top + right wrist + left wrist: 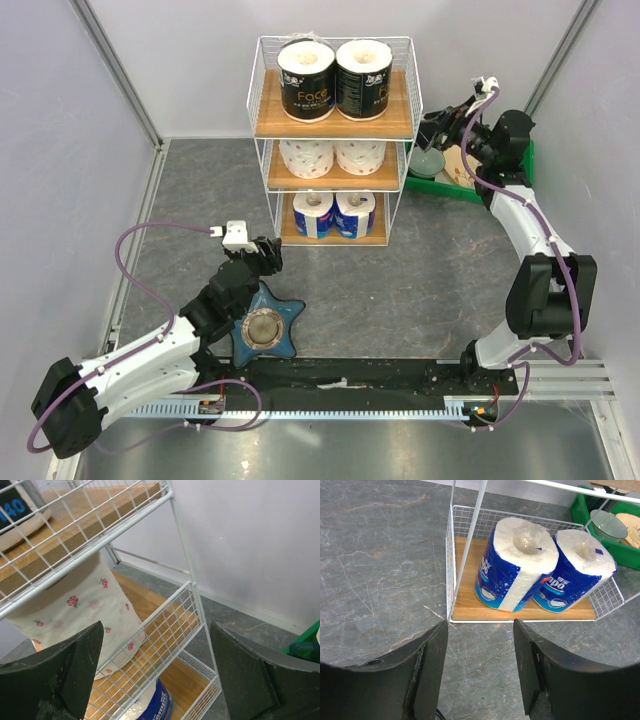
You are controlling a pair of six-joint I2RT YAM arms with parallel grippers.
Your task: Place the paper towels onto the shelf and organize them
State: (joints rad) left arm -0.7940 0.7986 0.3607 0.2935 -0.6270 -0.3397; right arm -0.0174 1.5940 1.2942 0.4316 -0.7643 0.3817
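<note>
I read the shelf (400, 115) at the far centre of the desk (420, 280), and all six paper towels stand on it in pairs. The top tier carries the two black-wrapped rolls (307, 82), the middle tier the two white flowered rolls (306, 157), and the bottom tier the two blue-white rolls (313, 214). Each pair stands upright, side by side and touching. A green tray (460, 190) sits just right of the shelf and holds a pale bowl (427, 163) and other dishes I cannot identify. A blue star-shaped dish (265, 330) lies on the near left of the desk, partly under the left arm. The left tool (268, 255) hovers near the bottom tier's left front corner. In its wrist view its fingers (427, 675) stand moderately apart with only bare desk between them, holding nothing. The right tool (432, 128) hangs beside the right end of the shelf, above the tray. Its wrist view shows the fingers (65, 675) spread wide, empty, and facing the wire side of the middle tier without touching it.
</note>
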